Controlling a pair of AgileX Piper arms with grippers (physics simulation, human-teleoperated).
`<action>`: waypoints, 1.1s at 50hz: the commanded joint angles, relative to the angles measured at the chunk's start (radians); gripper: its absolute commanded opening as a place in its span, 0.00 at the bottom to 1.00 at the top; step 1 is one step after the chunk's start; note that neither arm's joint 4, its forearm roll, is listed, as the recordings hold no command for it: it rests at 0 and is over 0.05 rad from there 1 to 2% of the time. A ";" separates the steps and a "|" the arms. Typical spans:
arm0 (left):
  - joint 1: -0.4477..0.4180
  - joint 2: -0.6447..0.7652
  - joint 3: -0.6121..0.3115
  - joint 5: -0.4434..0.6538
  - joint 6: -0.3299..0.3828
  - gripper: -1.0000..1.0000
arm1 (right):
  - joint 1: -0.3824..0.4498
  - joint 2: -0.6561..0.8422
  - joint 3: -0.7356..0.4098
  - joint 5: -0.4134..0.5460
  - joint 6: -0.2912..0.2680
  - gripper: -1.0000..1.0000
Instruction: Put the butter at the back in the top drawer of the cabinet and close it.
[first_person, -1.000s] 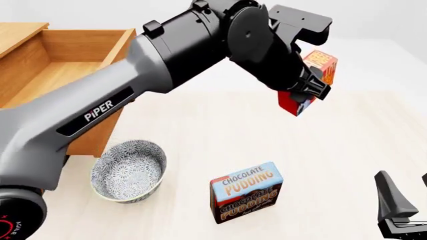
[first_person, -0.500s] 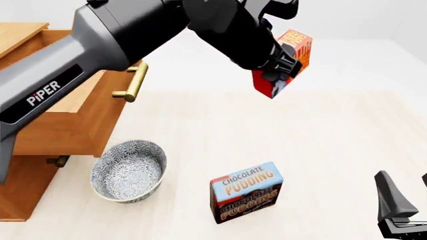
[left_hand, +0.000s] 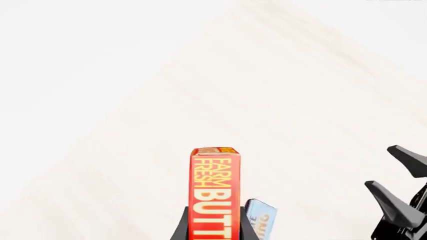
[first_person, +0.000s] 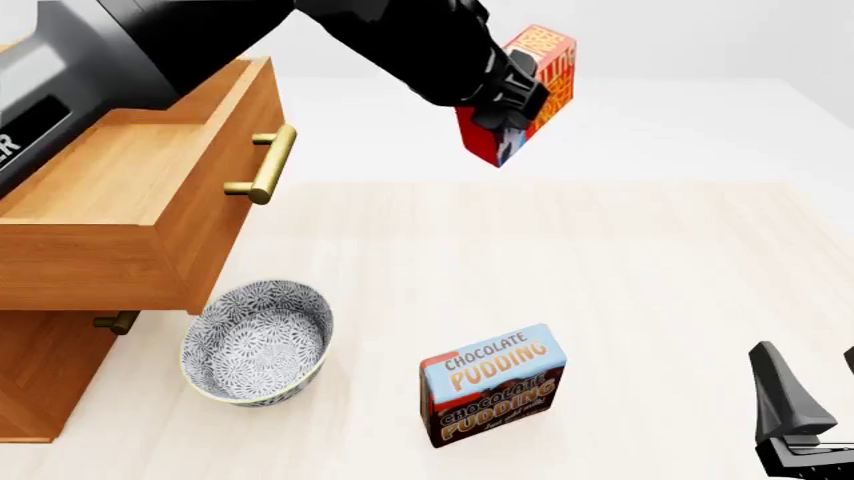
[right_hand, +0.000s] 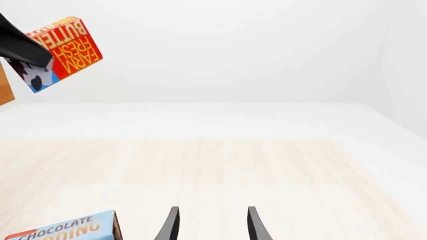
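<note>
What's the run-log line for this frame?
left tool: shut on small red butter box, airborne | wooden top drawer: open | right tool: open, idle

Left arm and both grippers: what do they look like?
The left arm has a black link with white lettering, then glossy black rounded housings toward the wrist. The left gripper is black. The right gripper has slim, black, tapered fingers. No cables show.

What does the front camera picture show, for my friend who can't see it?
The left gripper holds the red butter box up in the air, to the right of the open top drawer of the wooden cabinet. On the table below sit a patterned bowl and a chocolate pudding box.
</note>
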 joint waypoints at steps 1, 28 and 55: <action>0.033 -0.053 0.014 0.005 0.031 0.00 | 0.000 0.000 0.000 0.000 0.000 1.00; 0.172 -0.192 0.094 0.050 0.086 0.00 | 0.000 0.000 0.000 0.000 0.000 1.00; 0.319 -0.342 0.171 0.115 0.154 0.00 | 0.000 0.000 0.000 0.000 0.000 1.00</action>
